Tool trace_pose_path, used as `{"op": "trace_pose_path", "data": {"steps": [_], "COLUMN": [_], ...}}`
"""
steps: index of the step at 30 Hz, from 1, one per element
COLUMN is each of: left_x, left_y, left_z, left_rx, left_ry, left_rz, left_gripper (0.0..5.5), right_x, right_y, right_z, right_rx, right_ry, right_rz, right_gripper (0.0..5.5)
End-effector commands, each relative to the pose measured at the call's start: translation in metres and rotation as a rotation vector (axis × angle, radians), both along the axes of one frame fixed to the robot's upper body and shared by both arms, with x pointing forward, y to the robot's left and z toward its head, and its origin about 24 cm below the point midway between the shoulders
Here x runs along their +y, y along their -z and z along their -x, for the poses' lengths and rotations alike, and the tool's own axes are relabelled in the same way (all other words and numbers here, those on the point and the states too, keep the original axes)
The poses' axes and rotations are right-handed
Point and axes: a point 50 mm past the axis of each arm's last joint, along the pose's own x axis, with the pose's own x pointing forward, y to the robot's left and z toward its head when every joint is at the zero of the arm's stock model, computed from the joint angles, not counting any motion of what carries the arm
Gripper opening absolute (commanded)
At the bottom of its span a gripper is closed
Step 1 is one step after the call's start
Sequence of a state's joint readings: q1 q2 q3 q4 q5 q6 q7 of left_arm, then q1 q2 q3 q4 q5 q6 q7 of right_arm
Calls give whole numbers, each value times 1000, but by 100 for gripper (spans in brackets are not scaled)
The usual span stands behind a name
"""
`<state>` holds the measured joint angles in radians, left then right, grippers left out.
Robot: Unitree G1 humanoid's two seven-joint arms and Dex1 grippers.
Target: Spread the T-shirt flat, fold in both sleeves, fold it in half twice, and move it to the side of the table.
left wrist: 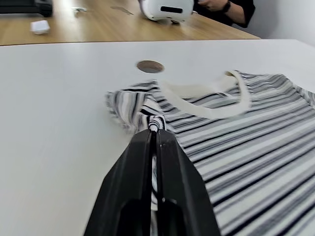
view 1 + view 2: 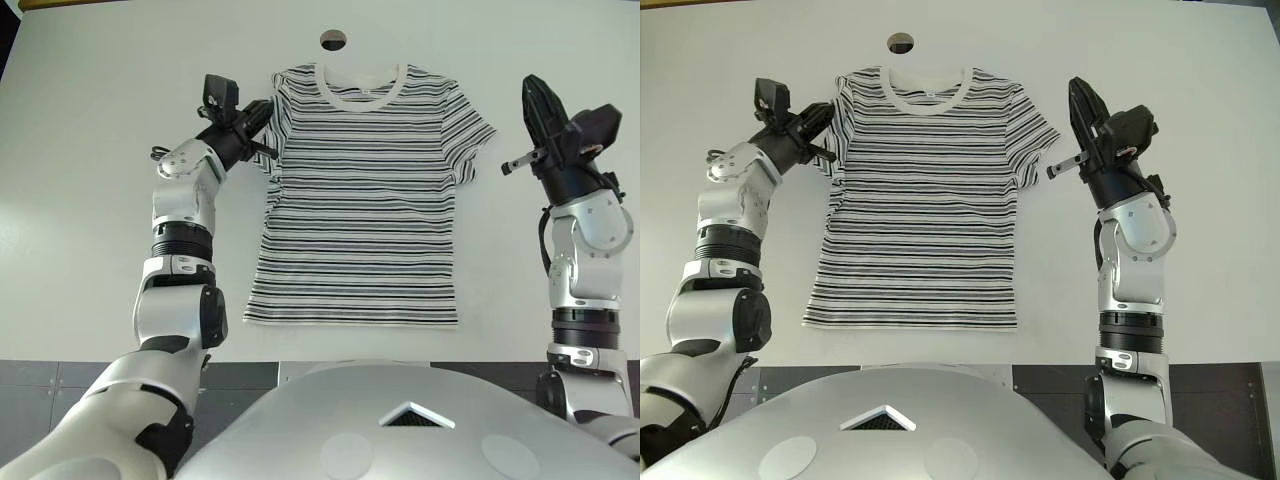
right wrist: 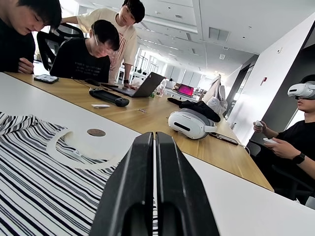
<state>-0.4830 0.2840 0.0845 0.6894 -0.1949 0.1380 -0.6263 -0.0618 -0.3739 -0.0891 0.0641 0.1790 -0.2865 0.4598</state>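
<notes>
A black-and-white striped T-shirt [image 2: 360,200] with a white collar lies face up on the white table [image 2: 90,200], collar at the far side. Its right sleeve [image 2: 470,135] is spread out. Its left sleeve [image 2: 274,135] is bunched and drawn in over the body. My left gripper [image 2: 264,118] is shut on that sleeve; in the left wrist view a pinch of striped cloth [image 1: 156,122] shows at the closed fingertips. My right gripper [image 2: 531,88] is held up to the right of the right sleeve, shut and holding nothing, apart from the cloth.
A round hole is cut in the table just beyond the collar. White tabletop stretches to the left and right of the shirt. A wooden desk [image 3: 147,115] with devices and people stands behind the table.
</notes>
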Motion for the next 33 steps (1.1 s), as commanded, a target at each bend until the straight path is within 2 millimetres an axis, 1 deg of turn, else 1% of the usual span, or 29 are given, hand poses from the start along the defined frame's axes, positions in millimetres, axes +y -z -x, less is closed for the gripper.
{"op": "trace_pose_path", "data": {"steps": [1,3,5,7,9,11,14,16,18,20,21,22,24,27,29,33], "left_x": [-13,-24,-38,-47,-50,-48,-44,-43,-43,-43,-44,-45,-44,-38,-35,-34], "left_y": [4,6,10,14,20,25,29,30,28,23,19,7,-12,-40,-48,-51], "left_z": [1,1,0,-1,-2,-1,1,3,4,5,5,5,6,11,15,19], "left_rx": [28,43,58,79,105,129,144,145,122,83,48,-30,-147,-313,-364,-389], "left_ry": [15,35,56,50,31,8,-11,-14,-9,-3,3,0,-13,-44,-56,-70], "left_rz": [-10,-5,-1,-7,-21,-31,-39,-39,-27,-3,16,79,176,277,301,315], "left_gripper": [13,13,13,13,46,80,129,159,192,226,260,262,262,262,262,262], "right_x": [0,-2,-3,-5,-6,-6,-4,-4,-4,-4,-5,-6,-9,-21,-24,-20], "right_y": [-1,0,2,3,7,14,24,29,35,41,43,47,52,58,61,68], "right_z": [-5,-6,-10,-15,-23,-32,-46,-54,-60,-64,-65,-65,-64,-64,-64,-64], "right_rx": [-8,-1,10,27,65,130,237,307,368,428,442,465,498,560,587,652], "right_ry": [5,15,34,64,98,123,144,155,162,163,163,160,162,195,197,161], "right_rz": [16,22,26,24,15,-5,-46,-82,-67,-43,-25,-3,29,24,14,-13], "right_gripper": [10,10,10,10,10,36,95,131,171,209,244,259,259,259,259,259]}}
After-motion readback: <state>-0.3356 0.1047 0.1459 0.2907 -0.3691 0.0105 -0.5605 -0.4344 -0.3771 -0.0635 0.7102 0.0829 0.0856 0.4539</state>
